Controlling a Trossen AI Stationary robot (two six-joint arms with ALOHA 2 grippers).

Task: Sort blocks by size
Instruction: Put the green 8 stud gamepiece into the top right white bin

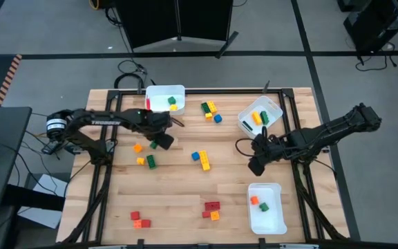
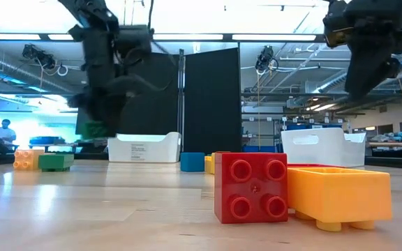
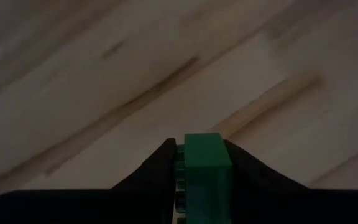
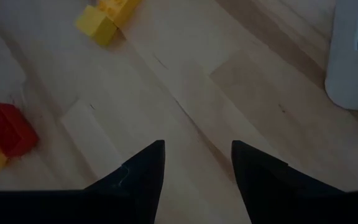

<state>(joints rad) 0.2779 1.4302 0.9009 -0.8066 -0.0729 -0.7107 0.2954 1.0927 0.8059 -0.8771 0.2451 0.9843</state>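
Note:
My left gripper [image 1: 159, 140] hangs over the table's left half, shut on a green block [image 3: 207, 163] that also shows in the low view [image 2: 91, 130], above the wood. My right gripper [image 1: 255, 166] stands open over bare wood right of centre, with nothing between its fingers [image 4: 197, 163]. Loose blocks lie flat on the table: an orange one [image 1: 137, 147], a yellow and a green one [image 1: 146, 161], a blue and yellow pair [image 1: 200, 159], a green, yellow and blue group [image 1: 210, 111], and red and orange ones near the front [image 1: 139, 220] [image 1: 212, 209]. My left gripper pinches the green block by two opposite sides [image 3: 184, 163] between its two fingers. The fingers come steeply from above, pointing down. The block is lifted clear of the table and sticks out past the fingertips.
Three white bins hold some blocks: one at the far edge [image 1: 159, 91], one at the far right [image 1: 273, 107], one at the near right [image 1: 275, 220]. In the low view a red block [image 2: 250, 187] and an orange block [image 2: 340, 195] sit close to the camera.

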